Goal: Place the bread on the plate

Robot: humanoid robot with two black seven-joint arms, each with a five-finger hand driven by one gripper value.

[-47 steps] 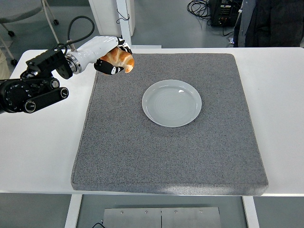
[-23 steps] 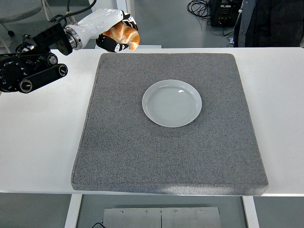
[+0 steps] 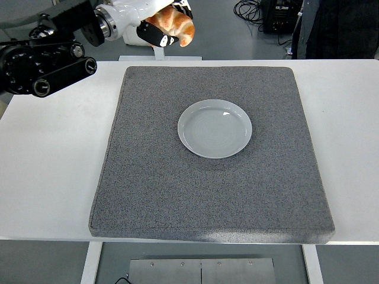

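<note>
Bread [image 3: 176, 25], a golden croissant, sits gripped in the left hand [image 3: 160, 23], high above the far edge of the tabletop [image 3: 53, 160]. Fingers [image 3: 155, 36] curl around its underside and near side; the brown crust shows on the right of the hand.

Plate [image 3: 214, 128]: pale grey, round, bare, just beyond the middle of the grey mat [image 3: 207, 189]. Nothing else on the mat.

Key relation: plate lies to the near right of the bread, well apart from it and lower. The bread's long axis looks to run roughly left-right, tapered end drooping toward the right, though part is hidden by the fingers.

Left arm [image 3: 47, 56] enters from the far left. Right hand not in view, so the left is the only one placed to do the job.

Judged next need: carry toward the near right, come down over the plate's centre, then loosen the grip. Risk: letting go too high, the bread rolling off the shallow rim.
</note>
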